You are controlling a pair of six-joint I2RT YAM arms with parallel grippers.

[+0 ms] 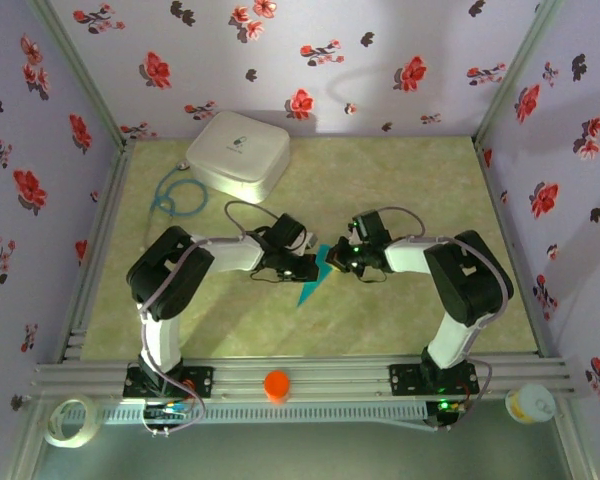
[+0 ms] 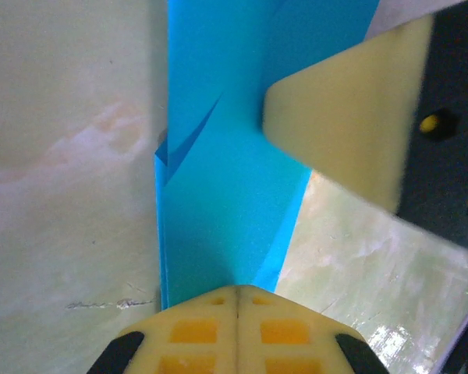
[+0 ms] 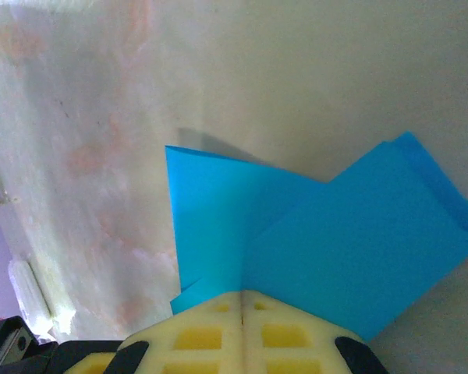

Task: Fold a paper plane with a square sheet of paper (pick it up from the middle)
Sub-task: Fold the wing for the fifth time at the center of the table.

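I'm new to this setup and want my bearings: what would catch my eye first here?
The bright turquoise-blue paper, partly folded, is at the middle of the table. The left gripper and the right gripper meet there, each with its jaws shut on it from opposite sides. A white rounded box sits at the back left, and red-flowered walls enclose everything.

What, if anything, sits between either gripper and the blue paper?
Nothing visible. The left gripper and the right gripper are each shut directly on the partly folded blue paper, one from each side. The white box sits at the back of the table, well away from them.
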